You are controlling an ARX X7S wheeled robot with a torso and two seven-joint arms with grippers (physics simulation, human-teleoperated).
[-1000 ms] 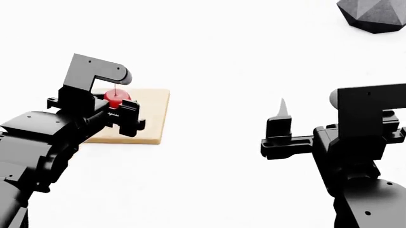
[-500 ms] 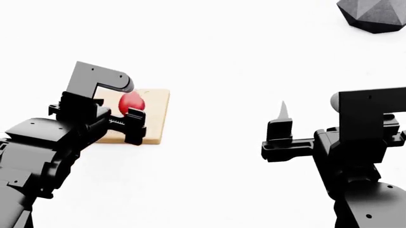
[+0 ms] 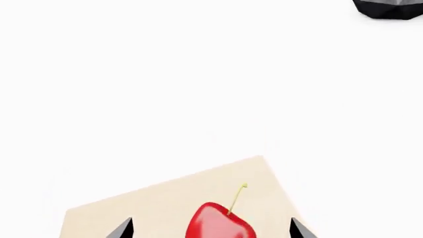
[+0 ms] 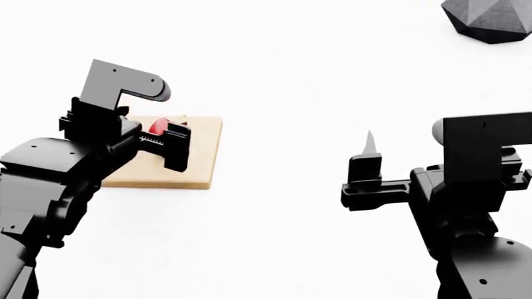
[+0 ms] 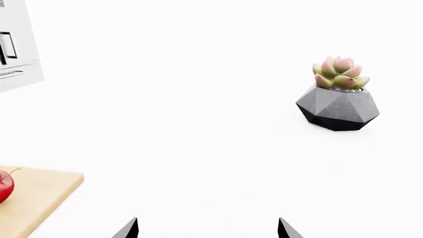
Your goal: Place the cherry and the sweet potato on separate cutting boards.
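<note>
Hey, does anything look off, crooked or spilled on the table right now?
Nothing stands out. The cherry rests whole on the cutting board, stem up, between the open left tool. The potted succulent stands upright. No spill or damage shows.

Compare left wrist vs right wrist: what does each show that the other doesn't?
Left wrist only: the cherry whole with its stem, lying on the cutting board between the spread fingertips of the left tool, untouched.

Right wrist only: the succulent itself, a white appliance at the frame's edge, and the right tool, open with nothing between its tips.

Both: the cutting board with the cherry on it, the succulent's faceted grey pot, and the white tabletop. The sweet potato appears in neither.
</note>
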